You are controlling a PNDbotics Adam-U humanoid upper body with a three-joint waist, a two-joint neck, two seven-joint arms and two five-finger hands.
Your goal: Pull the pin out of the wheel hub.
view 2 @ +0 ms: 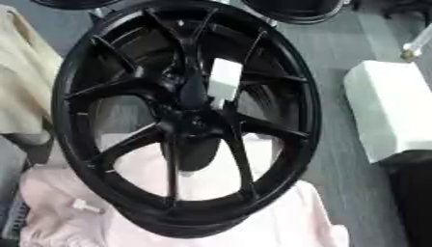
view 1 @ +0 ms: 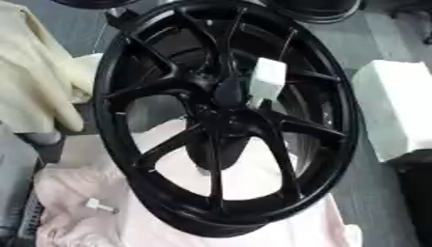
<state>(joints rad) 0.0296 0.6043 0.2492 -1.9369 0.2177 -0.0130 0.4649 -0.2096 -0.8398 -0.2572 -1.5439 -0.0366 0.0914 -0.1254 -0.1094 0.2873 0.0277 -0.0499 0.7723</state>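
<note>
A large black wheel hub (view 1: 221,118) with thin spokes stands tilted across the middle of both views, its lower rim resting on a pale pink cloth (view 1: 76,212). A white pin (view 1: 267,81) with a blocky head sticks out of the hub just right of the centre boss; its narrow stem meets the spokes below the head. A second small white pin-like piece (view 1: 100,205) lies loose on the pink cloth at the lower left. Neither of my hands shows in either view.
A cream cloth (view 1: 33,72) hangs at the left. A white block (view 1: 397,108) sits on the grey floor to the right, with a dark object (view 1: 418,193) below it. Parts of other black wheels (view 2: 295,9) show along the top edge.
</note>
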